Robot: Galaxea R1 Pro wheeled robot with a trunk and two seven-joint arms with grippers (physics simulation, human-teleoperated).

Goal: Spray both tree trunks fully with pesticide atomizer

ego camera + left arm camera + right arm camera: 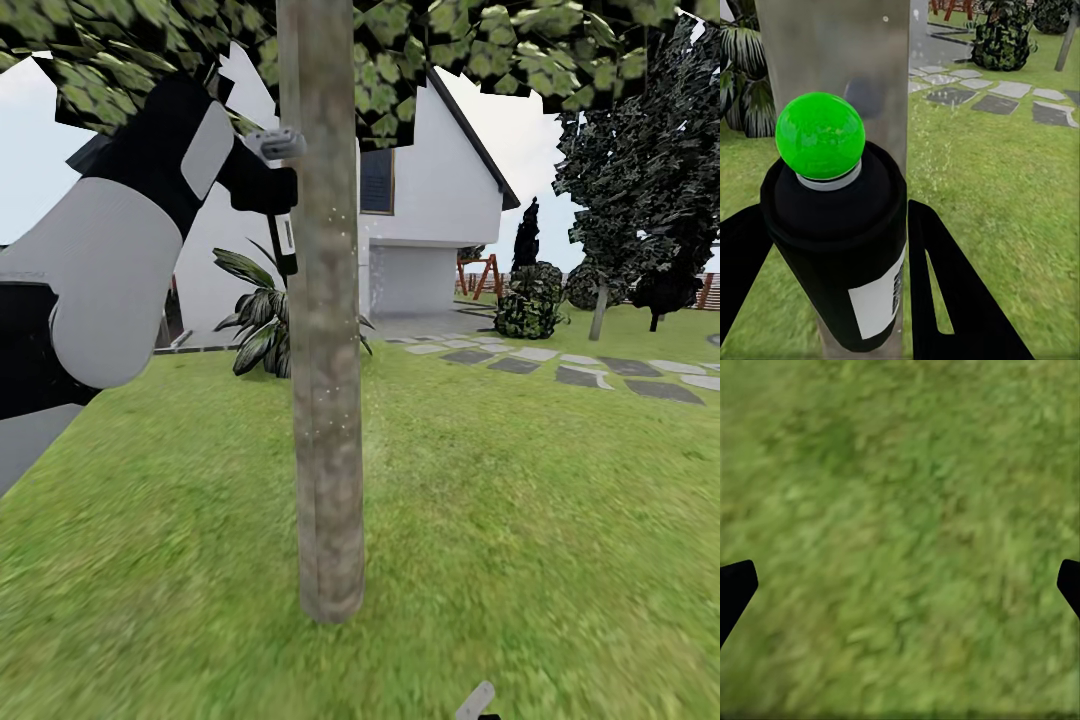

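While the head view looks down over a green lawn [520, 520], a straight mottled grey-brown tree trunk [325, 350] stands at centre, running from 12 o'clock down to its base toward 6 o'clock, under a blotchy green leaf canopy [420, 50]. Left arm, white and black [110, 260], reaches in from 9 o'clock; the left gripper [272, 190] sits at about 11 o'clock of the trunk's middle, right against its near edge, with a small dark sprayer body [285, 245] hanging below it beside the bark. Fine pale specks show over the trunk and just to its 3 o'clock side. Behind: a white gabled house [440, 210], a broad-leaved dark green shrub [255, 320] at the trunk's 9 o'clock, grey stepping stones [600, 370] at 3 o'clock. Left wrist view: the pesticide atomizer [840, 247], black cylinder with white label and round bright green top, is clasped between two black fingers [952, 292]; the grey trunk [847, 60] stands directly behind it, very near; contact cannot be told. Pale droplets hang at 3 o'clock of the trunk. Right wrist view: two black fingertips [735, 585] at 9 and 3 o'clock stand wide apart, nothing between them, blurred grass [900, 525] beneath.
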